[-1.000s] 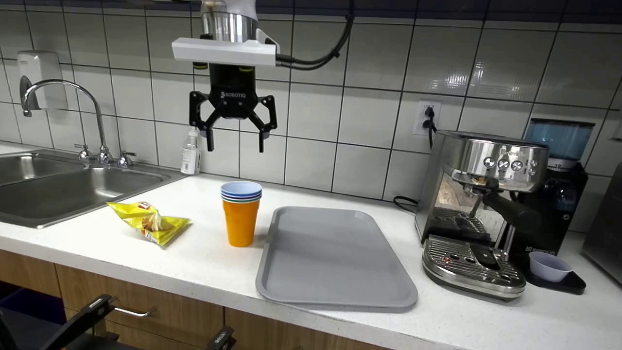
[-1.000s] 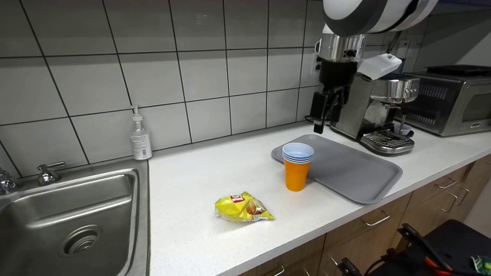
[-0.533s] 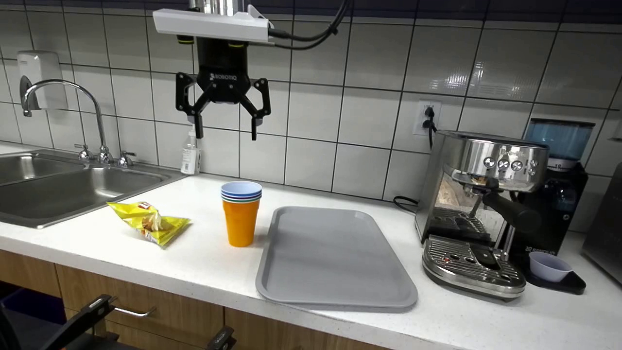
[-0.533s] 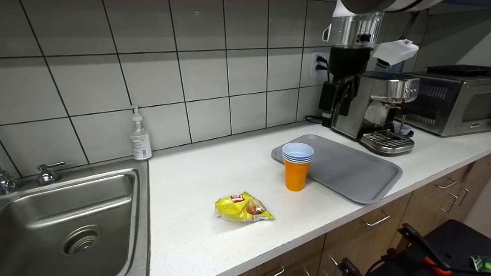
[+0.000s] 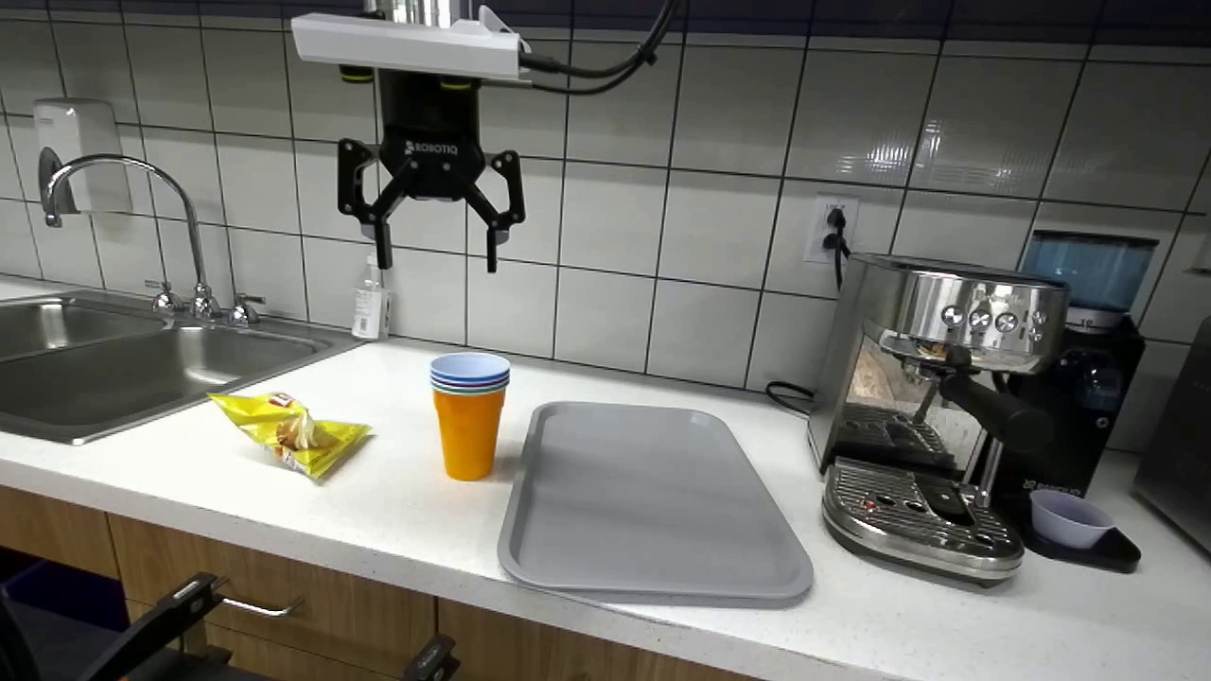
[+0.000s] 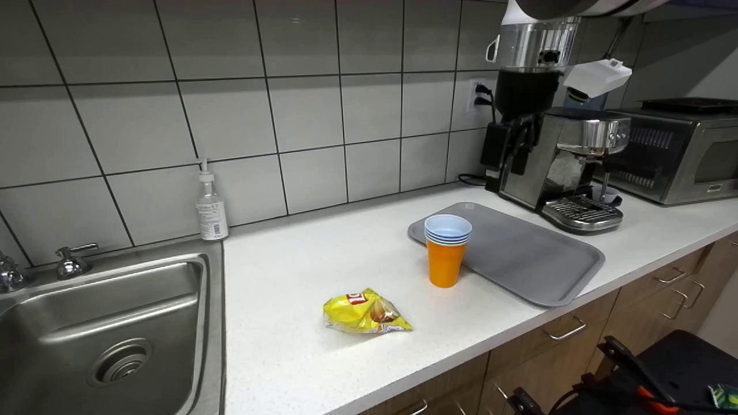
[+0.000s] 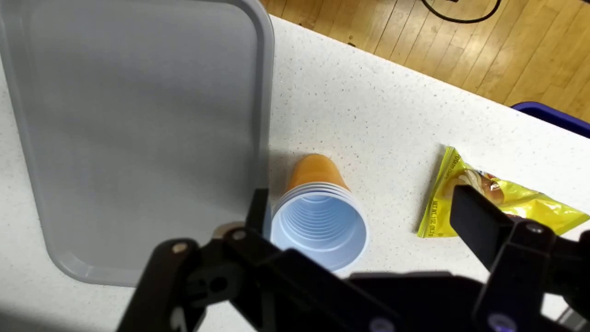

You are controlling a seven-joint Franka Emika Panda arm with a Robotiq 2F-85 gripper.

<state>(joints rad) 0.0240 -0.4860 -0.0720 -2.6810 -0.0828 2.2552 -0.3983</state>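
My gripper (image 5: 438,270) is open and empty, pointing down, well above the counter; it also shows in an exterior view (image 6: 505,180) and in the wrist view (image 7: 362,196). Below it stands an upright stack of orange cups (image 5: 469,430) with light blue insides, also in the other views (image 6: 445,262) (image 7: 318,173). A grey tray (image 5: 653,501) lies flat beside the cups, also in an exterior view (image 6: 530,259) and the wrist view (image 7: 138,115). A yellow chip bag (image 5: 326,440) lies on the cups' other side (image 6: 364,311); a finger partly hides it in the wrist view (image 7: 530,203).
A steel sink (image 6: 211,323) borders the counter, with a soap bottle (image 6: 212,213) by the tiled wall. An espresso machine (image 5: 946,312) and a black grinder (image 5: 1102,397) stand beyond the tray. A microwave (image 6: 686,155) stands farther along.
My gripper has risen and shifted somewhat away from the back wall, staying open. In the last half second it has barely moved. The cups, bag and tray have not moved.
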